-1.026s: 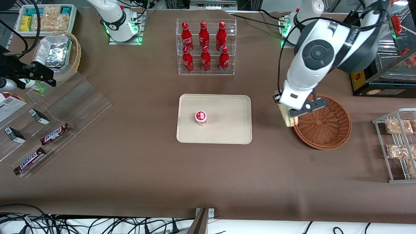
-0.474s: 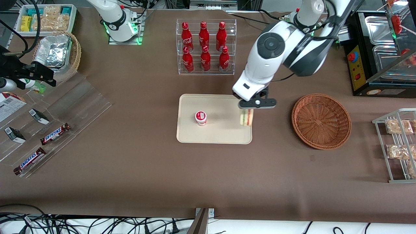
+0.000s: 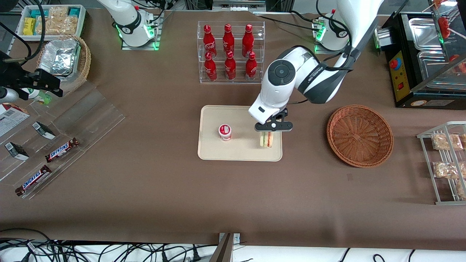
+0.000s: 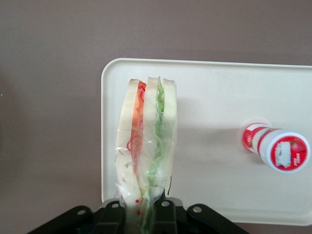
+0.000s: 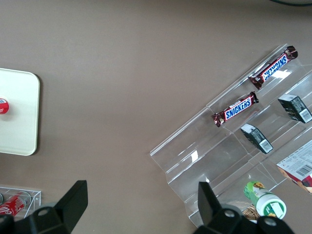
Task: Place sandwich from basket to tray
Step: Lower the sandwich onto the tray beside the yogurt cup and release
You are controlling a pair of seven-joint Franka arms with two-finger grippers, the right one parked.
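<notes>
My left gripper [image 3: 271,128] is shut on the sandwich [image 3: 266,139], a clear-wrapped wedge of pale bread with green, red and pink filling. In the left wrist view the sandwich [image 4: 146,146] sticks out from between the gripper [image 4: 144,210] and its black fingers [image 4: 168,214]. It hangs over the end of the cream tray [image 3: 247,116] nearest the basket, inside the rim [image 4: 105,146]. I cannot tell whether it touches the tray. The reddish-brown wicker basket [image 3: 378,123] stands beside the tray toward the working arm's end, with nothing in it.
A small red-and-white cup [image 3: 225,131] [image 4: 278,148] stands on the tray beside the sandwich. A clear rack of red bottles [image 3: 228,51] is farther from the front camera than the tray. A wire rack of snack packs [image 3: 446,160] stands toward the working arm's end.
The gripper has carried the sandwich from the basket's rim across to the tray and lowered it toward the tray's surface. The basket is left with nothing in it.
</notes>
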